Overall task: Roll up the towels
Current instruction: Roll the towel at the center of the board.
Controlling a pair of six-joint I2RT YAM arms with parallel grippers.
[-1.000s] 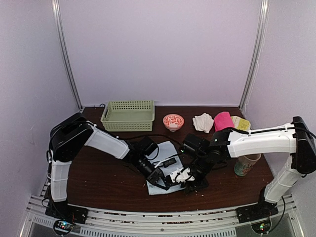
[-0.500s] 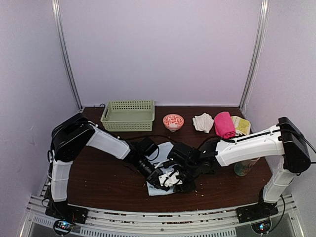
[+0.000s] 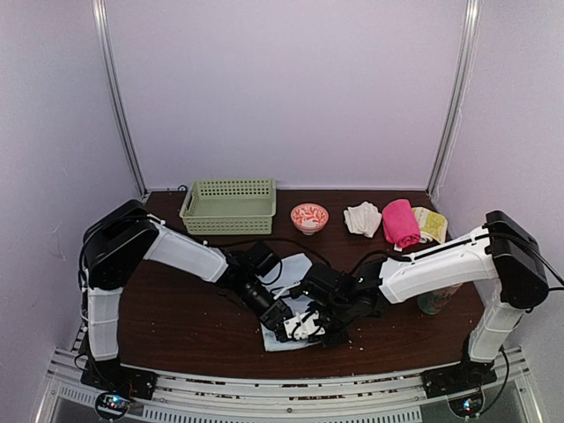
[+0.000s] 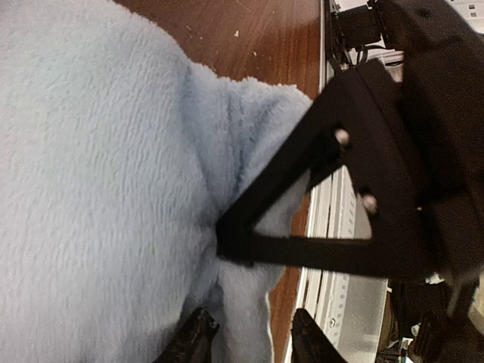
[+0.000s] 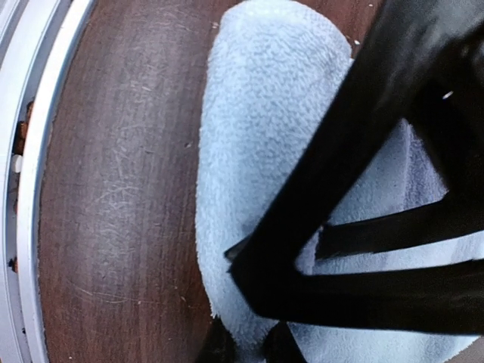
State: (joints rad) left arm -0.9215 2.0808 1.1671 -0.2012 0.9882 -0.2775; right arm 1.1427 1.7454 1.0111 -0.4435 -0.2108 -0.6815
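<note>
A light blue towel [image 3: 293, 266] lies on the brown table in front of the arms, its near end folded into a thick rounded edge [image 5: 257, 121]. My left gripper [image 3: 282, 322] is at that near edge; in the left wrist view its jaws [image 4: 249, 340] are opening around a raised fold of the towel [image 4: 98, 189]. My right gripper [image 3: 310, 328] is right beside it, and its jaws [image 5: 248, 346] pinch the towel's edge. Each gripper's black frame crosses the other wrist view. A rolled pink towel [image 3: 400, 222], a yellow towel [image 3: 432, 222] and a crumpled white cloth [image 3: 361, 218] lie at the back right.
A green basket [image 3: 227, 205] and a red-patterned bowl [image 3: 309, 217] stand at the back. A cup [image 3: 438, 298] stands at the right, partly behind the right arm. The metal rail of the table's near edge [image 4: 333, 287] is close to both grippers.
My right gripper has moved down to the near edge of the towel and slightly left, still next to my left gripper. The left arm has stayed almost still.
</note>
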